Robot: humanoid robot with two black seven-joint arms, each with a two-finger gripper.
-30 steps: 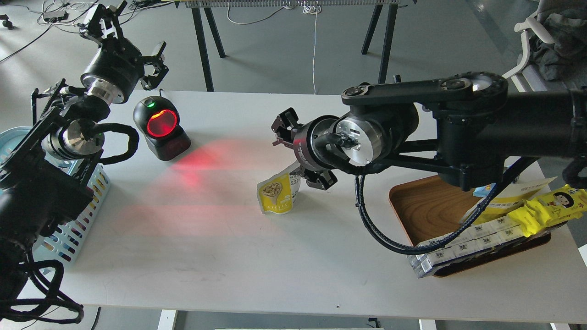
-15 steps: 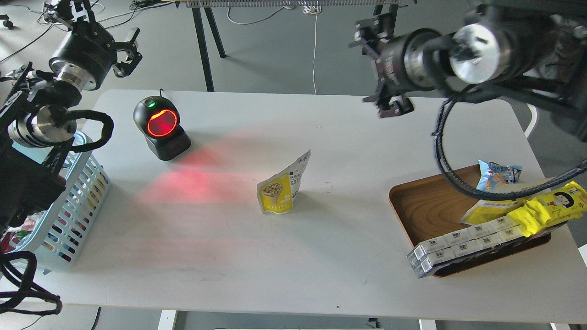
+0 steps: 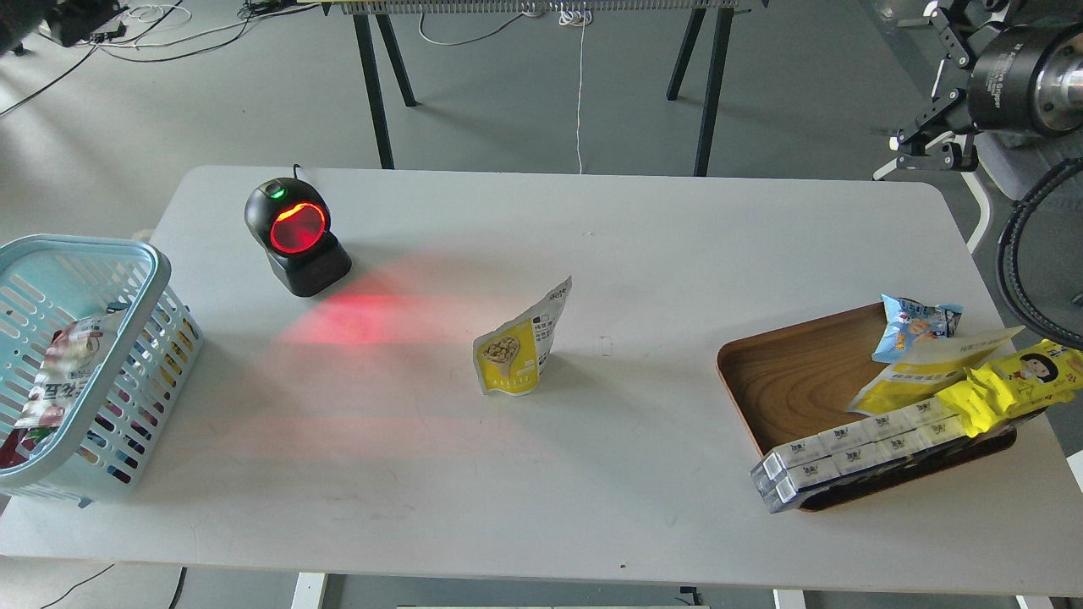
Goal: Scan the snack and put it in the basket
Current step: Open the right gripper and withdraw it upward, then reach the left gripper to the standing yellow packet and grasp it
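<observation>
The snack [image 3: 516, 351], a small pouch with a yellow lower half, a white top and a round picture of beans, stands upright and alone at the middle of the white table. The light blue lattice basket [image 3: 161, 272] stands at the table's left edge. My right gripper [image 3: 929, 85] is at the top right, beyond the table's far right corner and far from the pouch, with its fingers spread and nothing between them. My left gripper is out of view.
A black scanner [image 3: 296, 237] with a glowing red window stands at the back left and casts red light on the table. A packet [image 3: 59, 376] lies in the basket. A brown wooden tray [image 3: 791, 381] at the right holds bright-yellow packs, a blue packet and white boxes.
My right gripper rose and pulled back to the top right. My left arm drew back out of view, uncovering the basket. The pouch stays standing.
</observation>
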